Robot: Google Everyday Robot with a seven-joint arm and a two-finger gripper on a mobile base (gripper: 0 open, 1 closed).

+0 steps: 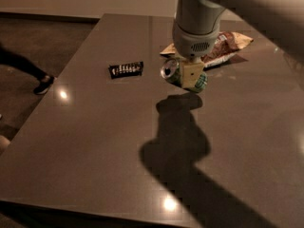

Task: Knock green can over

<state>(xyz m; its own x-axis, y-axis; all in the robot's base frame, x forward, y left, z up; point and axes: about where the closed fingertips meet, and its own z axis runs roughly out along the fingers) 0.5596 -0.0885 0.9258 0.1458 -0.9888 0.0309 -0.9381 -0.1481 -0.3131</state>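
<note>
Toward the far side of the bench, just in front of the crumpled chip bag, the gripper is low over the surface and right against the green can, covering its middle. Whether the jaws are spread or pressed together cannot be told from this angle. The can is well off upright: its silver top faces left and up toward the camera, and its green body shows to the right of the gripper. It is held tilted in the gripper, above the bench. So the knocking step seems to be still under way. The next move likely calls for lowering the can onto the bench on its side and letting go without dragging it into the bag. A black packet lies apart to the left, out of the way.
</note>
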